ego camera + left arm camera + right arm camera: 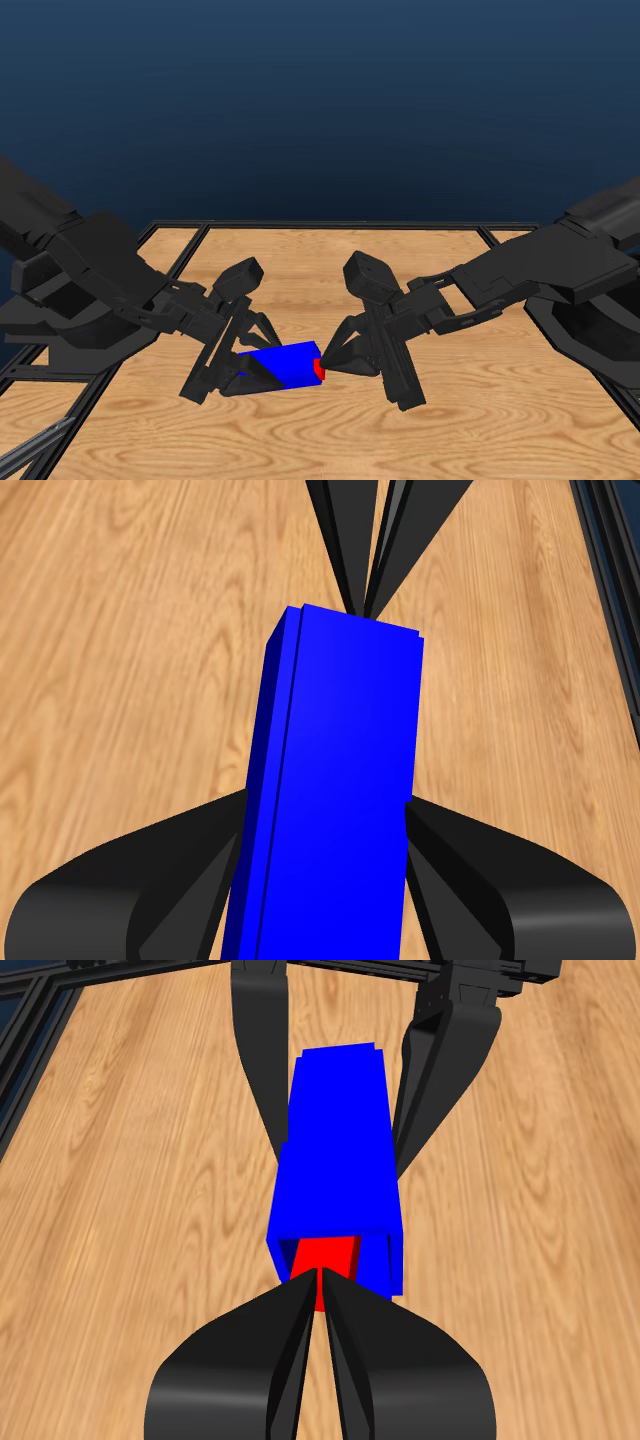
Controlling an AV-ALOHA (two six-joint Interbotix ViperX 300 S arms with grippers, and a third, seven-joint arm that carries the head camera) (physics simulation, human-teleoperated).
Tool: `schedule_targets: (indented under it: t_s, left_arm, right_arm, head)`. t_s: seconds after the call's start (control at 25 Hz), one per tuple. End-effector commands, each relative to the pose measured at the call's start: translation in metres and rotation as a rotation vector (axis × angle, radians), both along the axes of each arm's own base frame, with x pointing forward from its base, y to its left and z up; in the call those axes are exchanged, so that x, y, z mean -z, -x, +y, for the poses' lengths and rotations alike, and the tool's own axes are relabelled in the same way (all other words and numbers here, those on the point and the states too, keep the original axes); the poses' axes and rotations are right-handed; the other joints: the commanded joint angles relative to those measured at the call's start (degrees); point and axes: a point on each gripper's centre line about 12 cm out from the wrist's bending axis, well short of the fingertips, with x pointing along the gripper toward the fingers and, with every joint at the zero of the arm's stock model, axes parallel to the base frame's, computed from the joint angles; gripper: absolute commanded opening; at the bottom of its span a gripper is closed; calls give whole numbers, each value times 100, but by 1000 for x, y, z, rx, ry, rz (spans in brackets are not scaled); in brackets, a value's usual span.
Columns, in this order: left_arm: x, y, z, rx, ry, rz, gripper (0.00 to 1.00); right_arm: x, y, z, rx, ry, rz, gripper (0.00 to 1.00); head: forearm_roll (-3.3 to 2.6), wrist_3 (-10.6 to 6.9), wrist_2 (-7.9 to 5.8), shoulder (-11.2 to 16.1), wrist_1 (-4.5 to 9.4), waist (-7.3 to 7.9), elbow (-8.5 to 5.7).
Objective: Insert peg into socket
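Head view: one blue socket [283, 364] above the wooden table [480, 420], clamped by left gripper [232, 368]; one red peg [318, 369] mostly inside it, pinched by right gripper [335, 362].
Left wrist: jaws grip socket [335, 780].
Right wrist: jaws nearly closed on peg [322, 1258] entering socket [338, 1140].

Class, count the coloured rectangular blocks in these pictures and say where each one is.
2. The thick blue hollow-ended block sits gripped in the left gripper; the slim red bar, gripped by the right gripper, is mostly inside it.

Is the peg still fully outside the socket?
No: the peg sits inside the socket open end, only its tip showing.
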Motion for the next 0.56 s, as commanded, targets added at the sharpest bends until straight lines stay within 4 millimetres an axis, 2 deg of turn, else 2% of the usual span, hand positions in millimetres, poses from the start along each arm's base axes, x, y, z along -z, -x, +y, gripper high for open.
schedule_targets:
  t_s: [0.04,0.24,0.32,0.36,0.44,0.52,0.56]
  left_arm:
    - [-8,-6,1,-9,3,-44,0]
    - [-12,-6,-2,-8,6,-76,0]
    - [-21,-9,-1,-15,22,-101,0]
    - [-17,-1,5,9,-7,-40,0]
    - [-15,-3,-4,6,10,-94,0]
    - [-14,-3,0,-15,14,-78,0]
    - [-10,-1,0,-8,7,-59,0]
  right_arm:
    - [-13,-10,2,4,-16,-81,0]
    - [-15,-5,1,7,-20,-80,0]
    - [-11,13,-8,34,-36,-63,0]
    - [-8,20,-10,43,-39,-54,0]
    - [-9,35,-15,57,-51,-65,0]
    - [-9,51,-20,82,-67,-70,0]
    - [-17,55,-16,85,-91,-131,0]
  head:
    - [-1,12,-2,-50,-84,-14,-67]
    - [1,0,4,-50,-106,-8,-72]
    - [6,2,-3,-52,-127,17,-82]
    - [6,0,-7,-54,-135,23,-82]
    - [7,1,-20,-67,-154,33,-83]
    - [5,14,-23,-74,-171,28,-86]
    - [2,20,-27,-80,-180,18,-90]
